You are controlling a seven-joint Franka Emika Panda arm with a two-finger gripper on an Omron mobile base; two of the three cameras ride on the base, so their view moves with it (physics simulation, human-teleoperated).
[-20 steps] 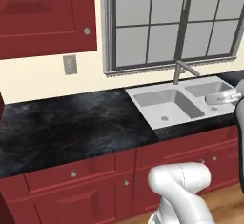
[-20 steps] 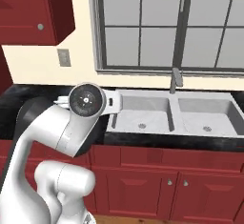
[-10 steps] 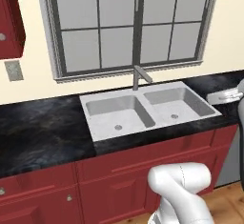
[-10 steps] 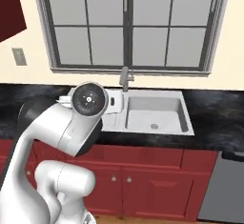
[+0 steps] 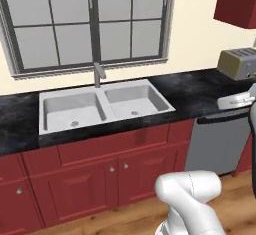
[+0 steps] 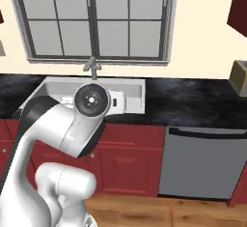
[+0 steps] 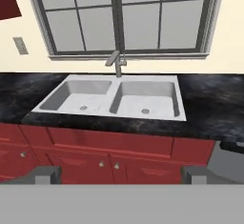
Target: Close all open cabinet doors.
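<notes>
Open counter (image 5: 200, 91) right of sink (image 5: 102, 106), toaster (image 5: 237, 63) beyond.

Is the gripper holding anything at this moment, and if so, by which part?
Nothing is held. The gripper is open and empty, facing the sink from a distance.

surface (image 5: 205, 91): black stone with grey swirls, a bit shiny
sink (image 5: 102, 105): pale grey metal, smooth and dull
tap (image 5: 98, 73): grey metal
low cupboards (image 5: 100, 176): dark red painted wood, smooth, with tiny silver knobs
wall cabinet (image 5: 235, 1): same dark red, upper right
dishwasher (image 6: 202, 161): flat grey metal front, dark handle
toaster (image 5: 237, 63): dull silver metal
floor (image 5: 135, 219): light brown wood planks
window frame (image 5: 92, 24): dark grey, matt
</notes>
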